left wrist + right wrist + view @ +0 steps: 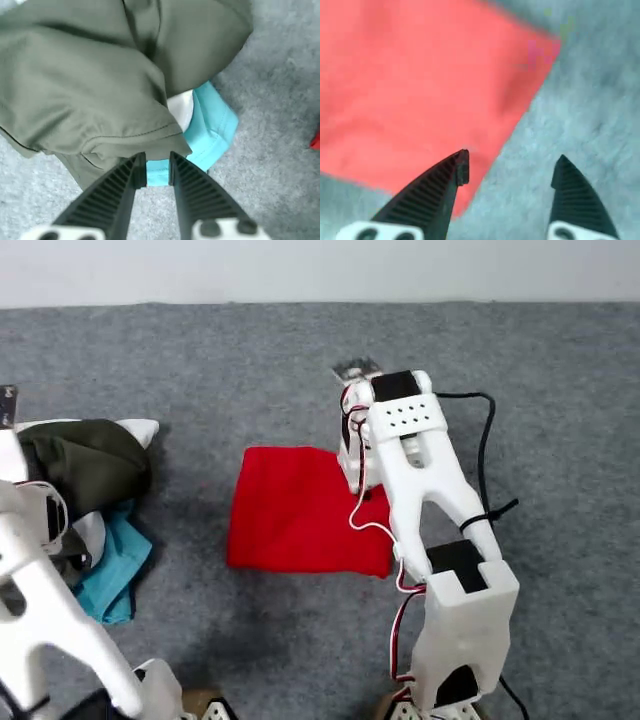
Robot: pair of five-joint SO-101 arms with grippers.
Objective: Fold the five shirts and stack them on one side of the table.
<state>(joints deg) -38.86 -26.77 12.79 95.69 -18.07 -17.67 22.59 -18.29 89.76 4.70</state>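
Observation:
A folded red shirt [295,510] lies flat in the middle of the grey table. My right gripper [512,165] hangs open over its far right corner, one finger above the red shirt [410,75] and the other above bare table. At the left edge sits a loose pile: an olive shirt [85,460] on top, a teal shirt [115,565] below, and white cloth [140,428] poking out. My left gripper [156,160] is at the pile's edge, its fingers slightly parted and empty, well above the teal shirt [212,130] and the hem of the olive shirt [100,75].
The grey carpet-like surface [560,390] is bare at the back and on the right. The right arm [440,500] stretches over the red shirt's right edge, trailing red and black cables. The left arm [40,610] stands at the front left, beside the pile.

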